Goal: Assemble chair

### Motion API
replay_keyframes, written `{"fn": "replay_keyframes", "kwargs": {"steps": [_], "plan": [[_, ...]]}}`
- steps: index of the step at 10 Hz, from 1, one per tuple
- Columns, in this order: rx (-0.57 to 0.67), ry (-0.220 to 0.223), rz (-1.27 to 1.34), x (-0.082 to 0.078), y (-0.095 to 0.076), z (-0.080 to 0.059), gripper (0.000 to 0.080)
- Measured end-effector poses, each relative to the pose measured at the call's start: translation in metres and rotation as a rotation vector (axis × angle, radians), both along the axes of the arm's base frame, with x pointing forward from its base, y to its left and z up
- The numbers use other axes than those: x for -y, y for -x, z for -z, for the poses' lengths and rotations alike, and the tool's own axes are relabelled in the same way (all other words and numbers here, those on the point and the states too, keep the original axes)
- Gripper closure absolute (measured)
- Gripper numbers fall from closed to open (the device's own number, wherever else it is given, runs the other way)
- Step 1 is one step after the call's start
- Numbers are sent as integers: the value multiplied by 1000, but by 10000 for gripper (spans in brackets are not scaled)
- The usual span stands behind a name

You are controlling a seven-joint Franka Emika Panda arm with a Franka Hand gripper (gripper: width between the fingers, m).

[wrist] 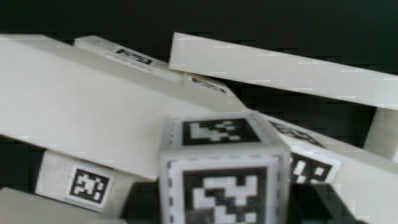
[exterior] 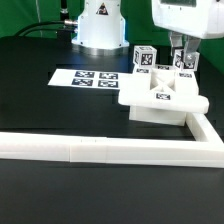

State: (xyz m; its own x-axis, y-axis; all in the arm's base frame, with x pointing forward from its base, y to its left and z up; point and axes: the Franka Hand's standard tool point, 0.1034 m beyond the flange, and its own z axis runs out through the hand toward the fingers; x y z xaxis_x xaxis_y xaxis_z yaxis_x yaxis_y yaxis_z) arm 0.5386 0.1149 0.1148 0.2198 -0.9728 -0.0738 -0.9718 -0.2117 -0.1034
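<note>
The part-built chair (exterior: 160,102) is a cluster of white tagged slabs in the corner of the rail, at the exterior view's right. One tagged bar (exterior: 143,60) stands upright at its back. My gripper (exterior: 181,58) hangs over the far right side of the cluster, shut on another white tagged bar (exterior: 186,68) that stands upright on the parts. In the wrist view this held bar (wrist: 222,150) fills the middle, a dark finger on each side of it at my gripper (wrist: 222,205). Beyond it lie a wide slab (wrist: 107,100) and a second slab (wrist: 285,65).
The long white L-shaped rail (exterior: 100,150) runs along the front and turns back at the exterior view's right, hemming in the chair parts. The marker board (exterior: 88,78) lies flat left of them. The arm's white base (exterior: 100,25) stands behind.
</note>
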Motion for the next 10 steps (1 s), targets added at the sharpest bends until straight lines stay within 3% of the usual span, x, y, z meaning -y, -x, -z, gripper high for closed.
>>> {"fn": "replay_keyframes", "kwargs": {"steps": [1,2,3,4,10], "plan": [[2,2,-21,0,0,0,489],[2,2,-25,0,0,0,316],[8,7,-79,0,0,0,316],[18,15,-167,0,-1,0,187],[52,56,-574,-2,0,-1,150]]}}
